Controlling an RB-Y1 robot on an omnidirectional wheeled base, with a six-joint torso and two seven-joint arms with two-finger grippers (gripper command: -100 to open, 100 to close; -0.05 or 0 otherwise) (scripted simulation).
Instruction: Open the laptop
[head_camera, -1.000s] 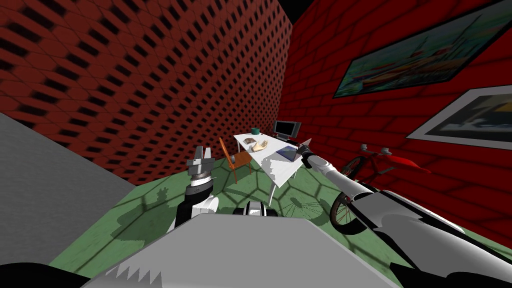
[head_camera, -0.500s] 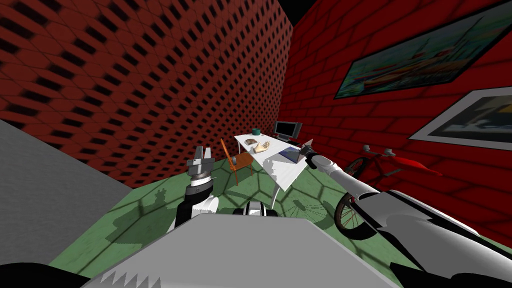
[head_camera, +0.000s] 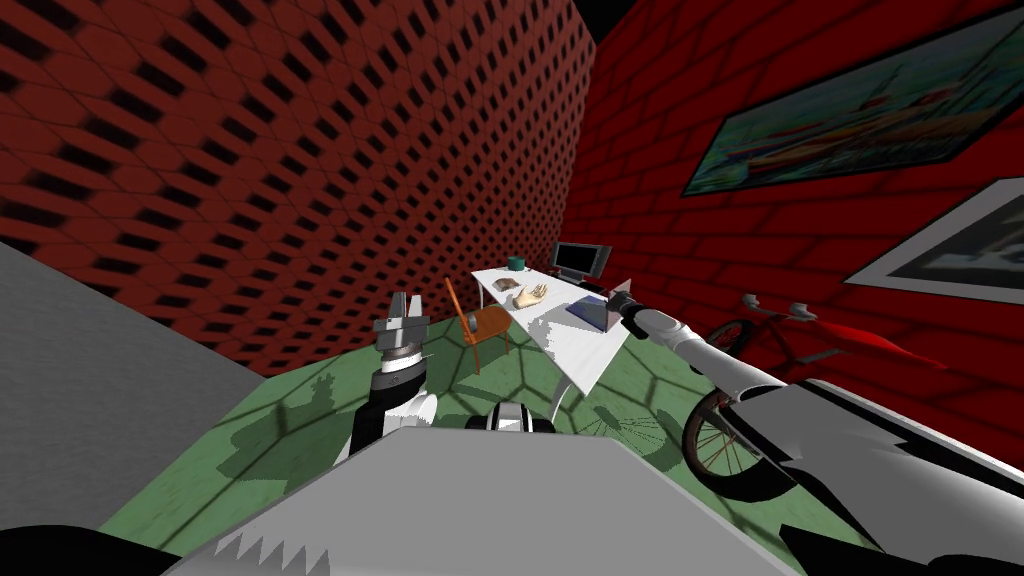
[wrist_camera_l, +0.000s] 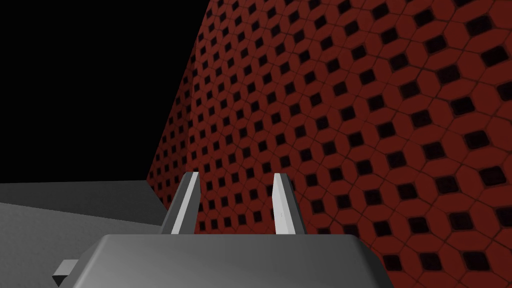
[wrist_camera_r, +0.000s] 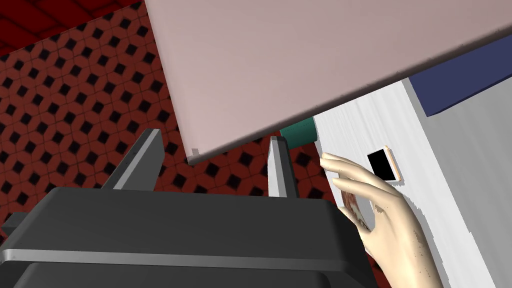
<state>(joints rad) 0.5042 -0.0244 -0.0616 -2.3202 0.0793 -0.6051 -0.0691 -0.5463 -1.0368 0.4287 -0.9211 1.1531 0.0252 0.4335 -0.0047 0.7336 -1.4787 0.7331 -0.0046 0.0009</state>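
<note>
**Task item.** The laptop (head_camera: 590, 312) sits on the white table (head_camera: 583, 362), at the edge nearest the red brick wall. Its lid (wrist_camera_r: 300, 60) is a pale pinkish-grey panel, raised partway off the navy base (wrist_camera_r: 465, 75).

**Governing relation.** In the right wrist view the lid's free edge lies just ahead of the right gripper (wrist_camera_r: 215, 137). The lid's corner falls between the two fingers (wrist_camera_r: 277, 165). From that corner the long edge runs slantwise past one finger and on toward the base. The fingers are spread and pinch nothing. Whether either one touches the lid cannot be told.

**Arms.** The right arm is extended to the laptop and is much the nearer. The left gripper (head_camera: 404, 312) is raised beside the chest, well apart from the laptop. Its fingers (wrist_camera_l: 280, 200) are also spread, with nothing held.

**Judgement.** The lid appears partly open. Further travel would depend on pushing that free edge up and away from the base.

**Near the laptop.** A mannequin hand (wrist_camera_r: 387, 220), a small black-faced phone (wrist_camera_r: 384, 166) and a teal cup (wrist_camera_r: 300, 132) lie on the table past the laptop.

**Markings.** No brand, label or writing can be read on any item.
</note>
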